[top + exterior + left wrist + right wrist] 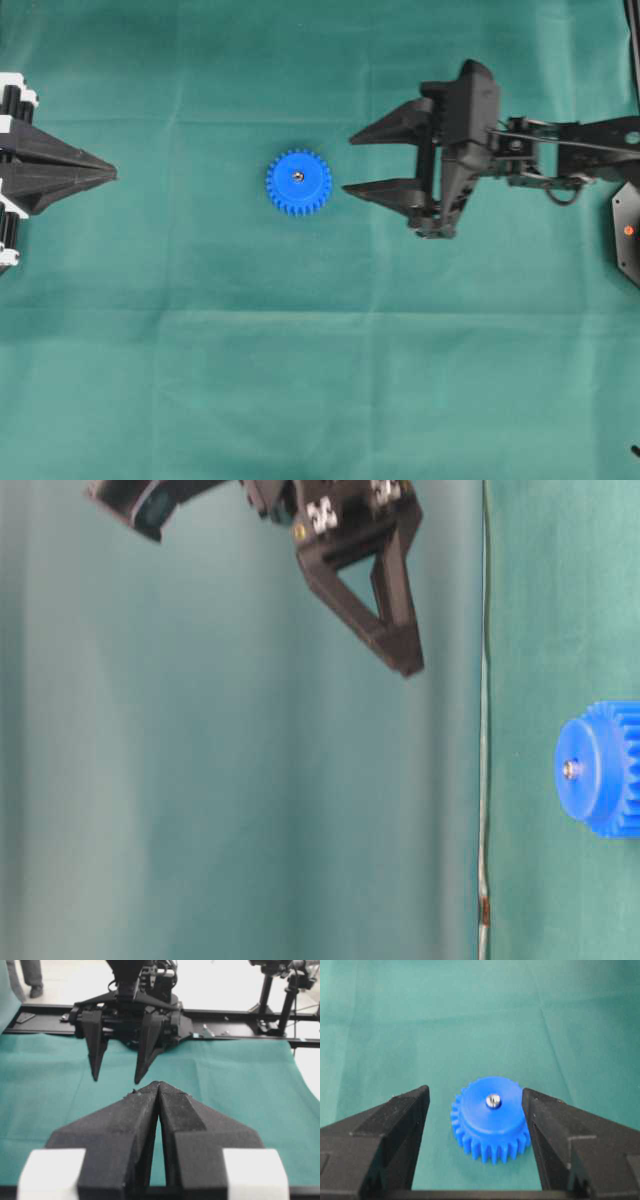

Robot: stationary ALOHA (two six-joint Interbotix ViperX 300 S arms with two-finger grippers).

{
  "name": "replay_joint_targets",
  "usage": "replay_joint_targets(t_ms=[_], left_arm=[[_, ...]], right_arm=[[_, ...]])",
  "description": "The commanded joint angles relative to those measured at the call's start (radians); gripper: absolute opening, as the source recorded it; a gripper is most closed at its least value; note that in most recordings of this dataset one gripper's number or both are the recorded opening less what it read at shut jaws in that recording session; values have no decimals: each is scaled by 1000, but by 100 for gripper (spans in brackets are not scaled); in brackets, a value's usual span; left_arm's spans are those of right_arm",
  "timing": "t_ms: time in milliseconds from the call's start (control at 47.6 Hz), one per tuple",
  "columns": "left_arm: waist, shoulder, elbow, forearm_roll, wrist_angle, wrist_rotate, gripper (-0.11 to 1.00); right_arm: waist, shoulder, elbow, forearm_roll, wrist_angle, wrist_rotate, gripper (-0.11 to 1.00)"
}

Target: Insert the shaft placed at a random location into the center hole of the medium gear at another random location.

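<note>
The blue medium gear (298, 182) lies flat on the green cloth in the middle. The silvery shaft (298, 177) stands in its center hole, with only its shiny end showing above the hub. The gear (492, 1120) and shaft (493, 1101) also show in the right wrist view, and in the table-level view (605, 770). My right gripper (349, 164) is open and empty, just right of the gear and raised above the cloth; the gear shows between its fingers (410, 1125) without touching them. My left gripper (113, 175) is shut and empty at the far left, its tips together (159, 1084).
A black device with a red light (628, 232) sits at the right edge. A black rail (240, 1030) and tripod stands (265, 990) lie beyond the cloth behind the right arm. Green cloth (300, 380) covers the table.
</note>
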Motion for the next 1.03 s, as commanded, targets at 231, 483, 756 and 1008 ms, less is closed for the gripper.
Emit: replay_joint_targets(t_ms=[231, 483, 756, 1008], left_arm=[[-2, 8, -20, 2, -5, -2, 0], [-2, 8, -21, 3, -5, -2, 0], [-2, 8, -20, 2, -2, -2, 0], [-2, 8, -21, 2, 5, -2, 0]], right_arm=[[5, -110, 71, 3, 15, 29, 74], [5, -126, 84, 3, 20, 29, 74], [5, -126, 83, 3, 20, 29, 74], [5, -126, 81, 3, 20, 29, 74]])
